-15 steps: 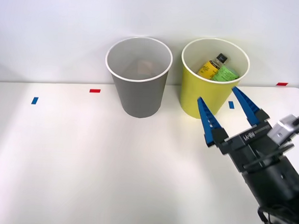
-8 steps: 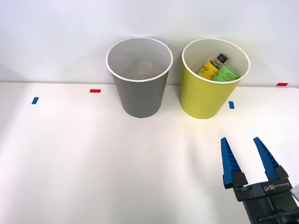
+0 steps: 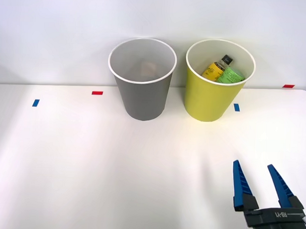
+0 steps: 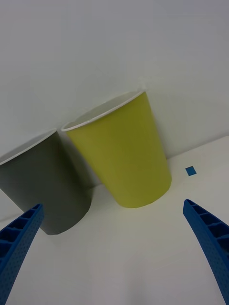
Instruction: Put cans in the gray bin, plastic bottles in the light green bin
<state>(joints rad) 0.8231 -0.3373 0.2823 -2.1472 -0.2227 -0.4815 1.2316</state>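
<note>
The right gripper point(image 3: 257, 175) is hanging well above the table point(image 3: 91, 162) at about five o'clock in the front view, its two blue ribbed fingers point(image 3: 238, 184) standing apart and gripping nothing; the gap between them is moderate from the front, while the wrist view is showing them spread to its two corners point(image 4: 114, 257). Both bins are sitting well beyond the fingertips, toward twelve o'clock from the gripper; the light green bin point(image 3: 218, 81) is lying nearer its line, the gray bin point(image 3: 142, 79) just beside that one toward nine o'clock, the two close together with a narrow gap between them.

Counting: two bins; two plastic bottles point(image 3: 221, 70), both leaning inside the light green bin, one yellow-labelled with a dark cap, one green-labelled; one can point(image 3: 147, 68), showing faintly as a pinkish shape at the bottom of the gray bin; several small red and blue tape marks point(image 3: 97, 93) are lying on the table.

The front view is looking down into both bins; the wrist view is showing their outer walls, gray point(image 4: 43, 190) and light green point(image 4: 124, 152), from low on the table side.
</note>
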